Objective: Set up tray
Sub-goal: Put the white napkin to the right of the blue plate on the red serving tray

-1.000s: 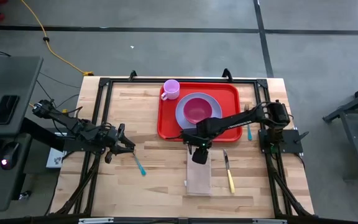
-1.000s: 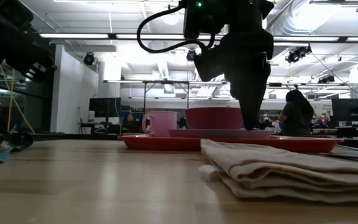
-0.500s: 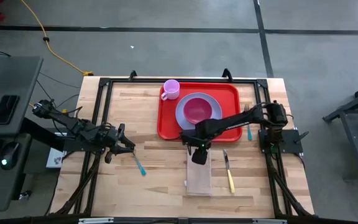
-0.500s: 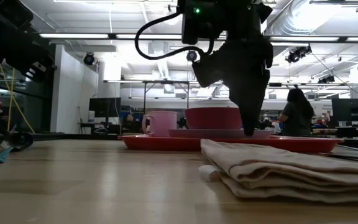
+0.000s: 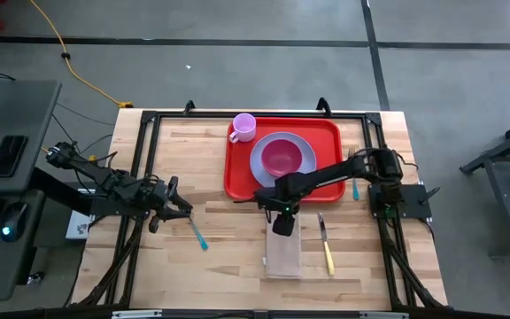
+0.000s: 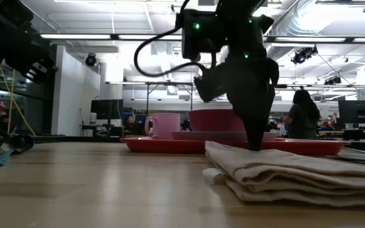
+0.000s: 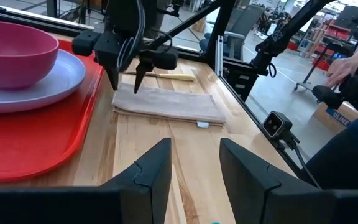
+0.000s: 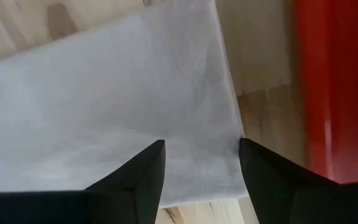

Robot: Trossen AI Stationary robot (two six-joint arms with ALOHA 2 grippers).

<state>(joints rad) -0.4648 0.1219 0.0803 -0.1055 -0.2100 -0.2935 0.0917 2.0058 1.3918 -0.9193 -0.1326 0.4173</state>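
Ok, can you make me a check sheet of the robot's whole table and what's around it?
Surface: wooden table, bare in the front left.
Job's things: red tray holds a pink mug, grey plate and pink bowl.
Clutter: tan napkin, yellow-handled knife, blue-handled utensil.
Grippers: right pincer open over the napkin's tray-side end; left pincer open, waiting at the left.
Cables: yellow cord on the floor.
Surroundings: person behind the table.

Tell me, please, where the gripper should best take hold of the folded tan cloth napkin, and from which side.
Probably the short end nearest the large red plastic tray, from straight above. The folded tan cloth napkin lies flat on the table, so only its edges offer a pinch, and the right gripper already hangs open over that end.
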